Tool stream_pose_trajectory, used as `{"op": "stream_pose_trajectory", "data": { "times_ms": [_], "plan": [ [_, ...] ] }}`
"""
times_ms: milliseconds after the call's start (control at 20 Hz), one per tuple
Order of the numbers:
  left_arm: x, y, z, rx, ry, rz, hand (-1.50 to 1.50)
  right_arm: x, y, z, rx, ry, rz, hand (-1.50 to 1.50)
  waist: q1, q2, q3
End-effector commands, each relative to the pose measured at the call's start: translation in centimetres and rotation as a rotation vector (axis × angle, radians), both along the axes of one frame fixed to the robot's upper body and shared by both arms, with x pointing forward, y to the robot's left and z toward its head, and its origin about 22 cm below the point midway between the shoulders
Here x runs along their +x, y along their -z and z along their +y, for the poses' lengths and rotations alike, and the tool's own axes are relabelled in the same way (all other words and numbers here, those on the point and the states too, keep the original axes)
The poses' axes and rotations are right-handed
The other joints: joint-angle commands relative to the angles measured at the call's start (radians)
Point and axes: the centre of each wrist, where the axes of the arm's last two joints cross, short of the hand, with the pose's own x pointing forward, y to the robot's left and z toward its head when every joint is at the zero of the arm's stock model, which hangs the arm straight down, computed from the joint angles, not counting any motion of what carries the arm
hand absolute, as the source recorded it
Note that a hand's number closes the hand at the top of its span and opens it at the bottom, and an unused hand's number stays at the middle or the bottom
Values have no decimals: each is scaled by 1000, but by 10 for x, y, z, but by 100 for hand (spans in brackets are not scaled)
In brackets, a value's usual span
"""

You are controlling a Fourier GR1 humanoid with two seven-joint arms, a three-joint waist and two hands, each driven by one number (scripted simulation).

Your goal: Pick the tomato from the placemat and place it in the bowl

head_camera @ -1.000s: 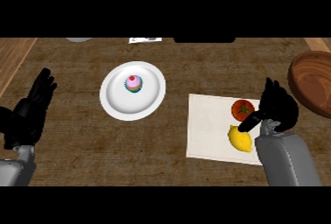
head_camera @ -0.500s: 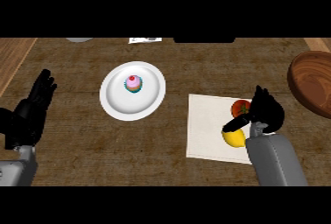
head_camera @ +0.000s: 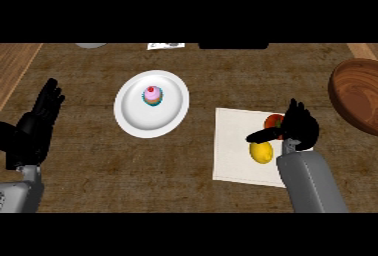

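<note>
A red tomato (head_camera: pixel 272 120) lies on the white placemat (head_camera: pixel 235 145) at the right, mostly hidden by my right hand (head_camera: pixel 297 128). That hand hangs over the tomato with fingers extended and the thumb reaching left across its near side; it does not hold it. A yellow lemon (head_camera: pixel 260 152) lies on the mat just below the thumb. The brown wooden bowl (head_camera: pixel 359 95) sits at the right edge, apart from the mat. My left hand (head_camera: pixel 33 129) rests open at the left edge, fingers up.
A white plate (head_camera: pixel 151 116) carrying a pink cupcake (head_camera: pixel 153 95) stands left of the placemat. A grey object (head_camera: pixel 91 45) and a small white card (head_camera: pixel 165 45) lie at the counter's far edge. A lighter wooden strip (head_camera: pixel 15 65) runs along the far left.
My right hand has moved left and down over the tomato, covering more of it. The left hand has stayed put.
</note>
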Motion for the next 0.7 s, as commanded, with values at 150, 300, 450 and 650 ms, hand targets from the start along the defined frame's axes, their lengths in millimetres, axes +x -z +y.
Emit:
{"op": "stream_pose_trajectory", "data": {
  "times_ms": [150, 300, 450, 650],
  "plan": [
    [-10, 8, 11, -3, -8, -4, 0, 9, 17, -24, 82, -20, 60, 150, 0, 3, 1],
    [-12, -5, 4, -9, 31, 15, 0, 27, 27, -6, 48, -83, 13, 150, 9, 4, 2],
    [-4, -25, -3, 6, 8, 13, 0, 20, 18, -35, 54, -97, 1, 150, 1, 2, 2],
    [2, -3, -2, -8, -4, 5, 0, 21, 43, -26, 40, -87, -24, 150, 0, 3, 1]
  ]
}}
